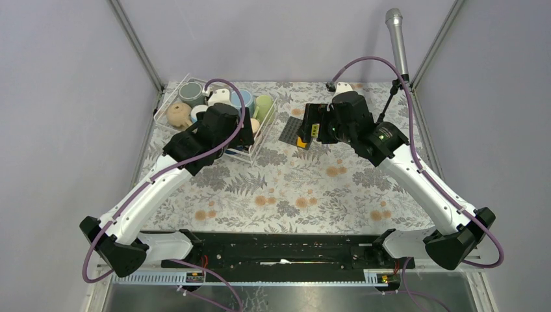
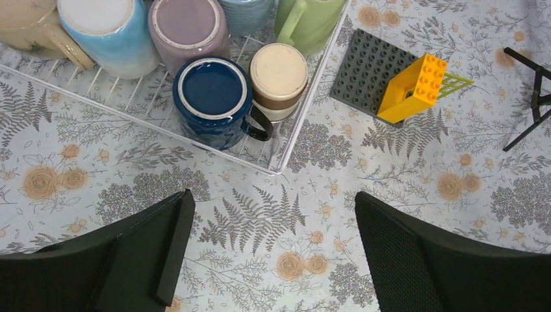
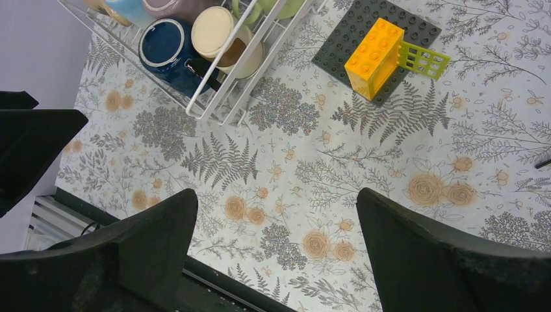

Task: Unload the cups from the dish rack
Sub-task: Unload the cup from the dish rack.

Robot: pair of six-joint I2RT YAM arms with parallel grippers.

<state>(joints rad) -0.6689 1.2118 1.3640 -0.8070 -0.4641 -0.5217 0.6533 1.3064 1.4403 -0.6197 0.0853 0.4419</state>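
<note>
Floral-cloth desk (image 2: 273,195), grey walls (image 1: 260,39). Dish rack (image 2: 297,127): upper left of left wrist view, cups (image 2: 188,29) inverted inside. Navy mug (image 2: 214,97): rack's lowest corner, handle lower right, beside cream-based mug (image 2: 279,71). Left fingers (image 2: 162,247): spread wide, empty, short of rack. Right fingers (image 3: 156,240): spread, empty, over bare cloth. Advised: straddle navy mug's wall, avoiding wire.

Lab enclosure (plain grey panels (image 1: 58,97))
</note>
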